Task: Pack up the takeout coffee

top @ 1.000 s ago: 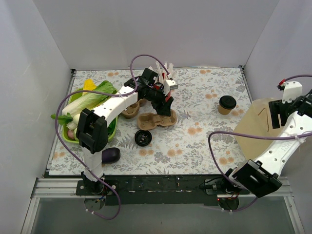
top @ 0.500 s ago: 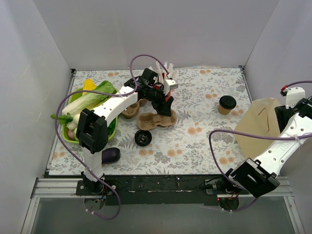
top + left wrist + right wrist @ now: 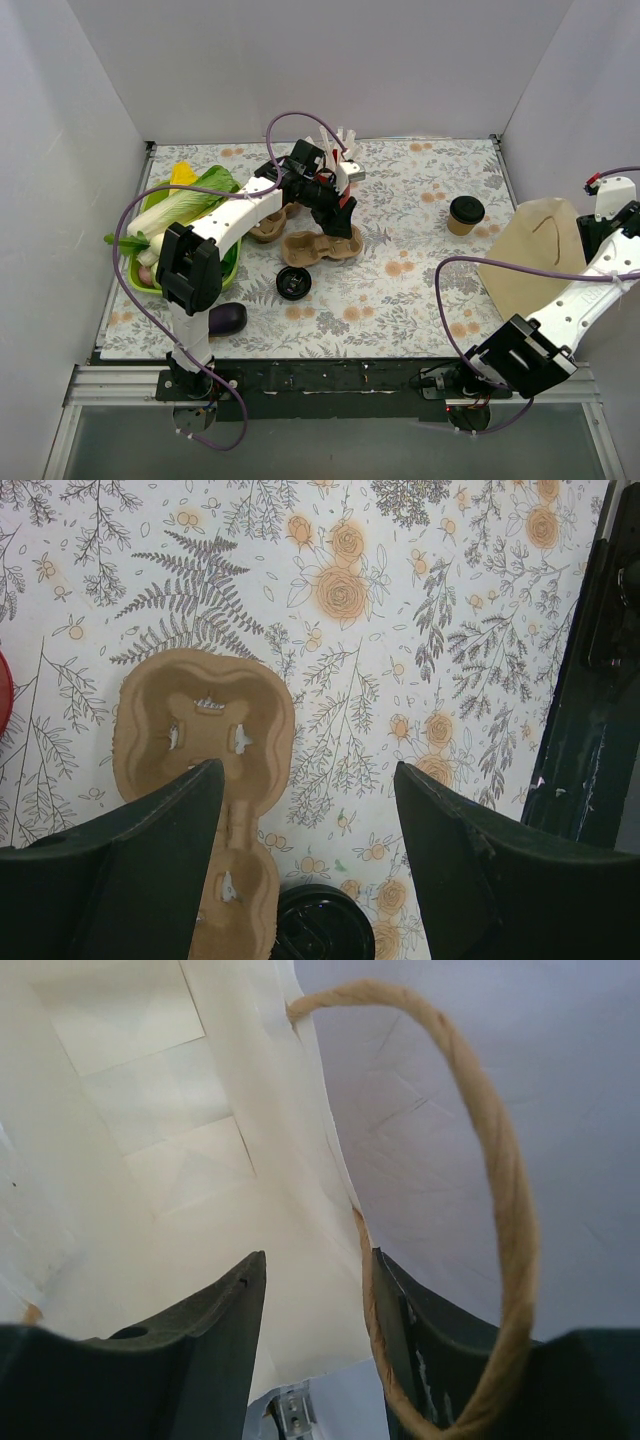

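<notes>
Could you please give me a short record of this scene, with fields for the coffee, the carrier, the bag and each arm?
takeout coffee: upright, standing free, ungripped
cup carrier: visible wells hold no cup
paper bag: far right, past the takeout coffee
left arm: jaws open above the cup carrier
right arm: jaws at the paper bag's rim; grip unclear

We point our left gripper down at a slant, jaws spread wide; our right gripper reaches far outward, jaws parted more narrowly.
</notes>
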